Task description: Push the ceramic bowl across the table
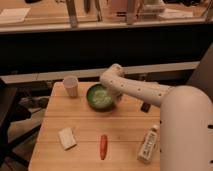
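On my desk (85, 125), left to right: cup (71, 85), then the bowl (100, 97), upright at twelve o'clock. My end effector (120, 98) sits at its three o'clock rim. The bowl is round, with no long axis, and I judge it heavy, stiff, smooth and chippable, so I'd push low on its wall.

The ceramic bowl (101, 97), round, green, dark-rimmed, sits upright near the far edge of the light plank table (90, 130). The gripper (118, 98) is at its right rim, under the arm's bend
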Motion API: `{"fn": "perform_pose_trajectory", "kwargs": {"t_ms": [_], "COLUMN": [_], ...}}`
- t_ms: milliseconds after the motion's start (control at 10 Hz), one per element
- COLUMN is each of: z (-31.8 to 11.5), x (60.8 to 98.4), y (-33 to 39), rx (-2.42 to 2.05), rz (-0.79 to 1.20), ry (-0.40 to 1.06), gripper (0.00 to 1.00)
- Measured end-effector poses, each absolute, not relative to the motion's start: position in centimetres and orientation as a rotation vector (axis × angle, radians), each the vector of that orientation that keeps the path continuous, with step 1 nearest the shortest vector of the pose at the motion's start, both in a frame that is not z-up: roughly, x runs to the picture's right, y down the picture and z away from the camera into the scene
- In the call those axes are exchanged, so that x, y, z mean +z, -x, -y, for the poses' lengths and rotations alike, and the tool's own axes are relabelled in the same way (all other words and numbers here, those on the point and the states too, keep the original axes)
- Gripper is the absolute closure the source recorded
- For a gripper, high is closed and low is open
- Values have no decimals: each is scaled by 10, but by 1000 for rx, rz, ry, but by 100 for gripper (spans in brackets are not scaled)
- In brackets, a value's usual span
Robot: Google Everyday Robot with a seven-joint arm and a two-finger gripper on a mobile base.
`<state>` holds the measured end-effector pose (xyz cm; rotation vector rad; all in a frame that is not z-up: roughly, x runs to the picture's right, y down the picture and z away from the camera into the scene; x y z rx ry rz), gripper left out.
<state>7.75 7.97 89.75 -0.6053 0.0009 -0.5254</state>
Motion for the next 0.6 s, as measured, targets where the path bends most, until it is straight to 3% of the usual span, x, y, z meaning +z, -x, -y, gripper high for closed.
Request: {"fn": "perform_pose_trajectory", "kwargs": {"t_ms": [600], "z": [-93], "x": [888], "y": [-34], "rx": [-672], "rz": [2], "ry": [636], "gripper": [100]}}
